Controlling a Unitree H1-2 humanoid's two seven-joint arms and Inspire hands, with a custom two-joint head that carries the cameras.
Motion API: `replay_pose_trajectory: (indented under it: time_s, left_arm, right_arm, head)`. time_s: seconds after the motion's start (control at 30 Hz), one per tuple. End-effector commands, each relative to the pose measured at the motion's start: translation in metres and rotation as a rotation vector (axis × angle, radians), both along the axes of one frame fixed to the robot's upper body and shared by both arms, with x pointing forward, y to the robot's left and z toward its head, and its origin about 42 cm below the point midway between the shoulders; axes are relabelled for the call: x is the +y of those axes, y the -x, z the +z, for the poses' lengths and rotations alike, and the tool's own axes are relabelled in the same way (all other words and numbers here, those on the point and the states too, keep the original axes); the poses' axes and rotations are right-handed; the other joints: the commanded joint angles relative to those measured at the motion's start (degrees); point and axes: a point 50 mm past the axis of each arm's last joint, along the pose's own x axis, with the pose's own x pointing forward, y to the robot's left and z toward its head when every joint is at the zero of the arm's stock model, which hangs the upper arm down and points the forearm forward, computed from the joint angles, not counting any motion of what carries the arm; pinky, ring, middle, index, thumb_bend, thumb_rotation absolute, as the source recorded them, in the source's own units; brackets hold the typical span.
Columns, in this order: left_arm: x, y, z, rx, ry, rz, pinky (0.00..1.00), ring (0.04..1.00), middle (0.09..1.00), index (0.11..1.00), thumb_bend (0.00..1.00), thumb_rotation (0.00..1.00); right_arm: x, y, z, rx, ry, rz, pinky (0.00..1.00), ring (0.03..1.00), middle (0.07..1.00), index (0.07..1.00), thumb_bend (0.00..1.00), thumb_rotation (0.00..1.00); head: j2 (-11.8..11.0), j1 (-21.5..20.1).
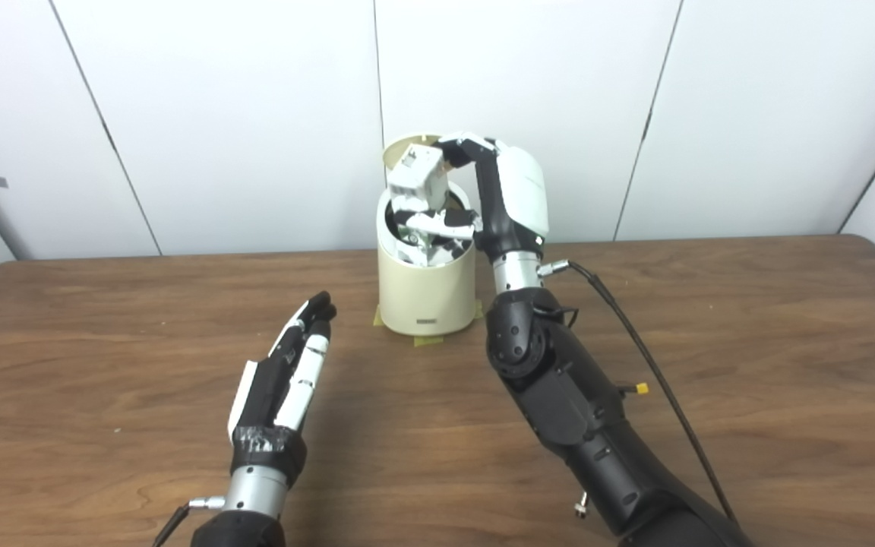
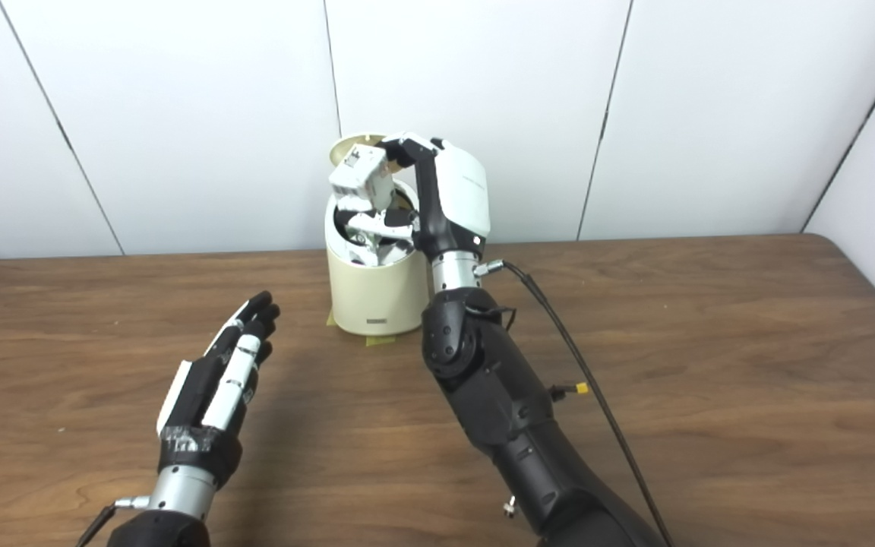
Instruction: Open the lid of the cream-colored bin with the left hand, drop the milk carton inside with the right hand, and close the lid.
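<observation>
Holding the milk carton [image 1: 416, 176] right over the bin's mouth, our right robot hand [image 1: 483, 201] has its fingers [image 1: 459, 144] curled over the top of the carton and the thumb below, and we are loosening our pinch on it, tilted, with its lower end at the rim. The cream-colored bin [image 1: 426, 285] stands at the far middle of the table [image 1: 749, 342], on bits of yellow tape. Its lid [image 1: 399, 148] is up, standing behind the carton against the white wall panels. Our left robot hand [image 1: 285, 380] hangs over the near left of the table, well apart from the bin, fingers stretched out straight and pressed side by side, holding nothing. A black cable [image 1: 650, 365] trails from the right wrist toward the near edge. In the left eye view the lid's inner face shows a little more to the left of the carton [image 2: 361, 173]; the right eye view hides more of that side behind the carton.
</observation>
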Motion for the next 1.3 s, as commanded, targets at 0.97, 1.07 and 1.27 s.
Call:
replay_pose_trajectory:
  time_s: [0.97,1.07,1.27]
  left_arm:
    - [0.0,-0.006,0.016,-0.062,-0.002,-0.014,1.0,0.958,0.925,0.909,0.14,0.36]
    - [0.002,-0.006,0.015,-0.061,-0.003,-0.007,0.99,0.957,0.929,0.91,0.16,0.39]
    - [0.007,-0.008,0.012,-0.059,0.02,0.003,1.0,0.948,0.927,0.911,0.12,0.36]
  right_arm:
    - [-0.021,0.006,0.035,-0.1,-0.012,-0.028,0.64,0.66,0.616,0.559,0.85,0.29]
    - [-0.035,0.015,0.034,-0.095,-0.004,-0.053,0.58,0.639,0.616,0.523,0.63,0.22]
    - [-0.062,0.032,0.021,-0.043,-0.14,-0.061,0.52,0.6,0.587,0.491,0.51,0.16]
  head:
    - [0.0,-1.1]
    - [-1.5,-1.6]
    - [-2.8,-1.1]
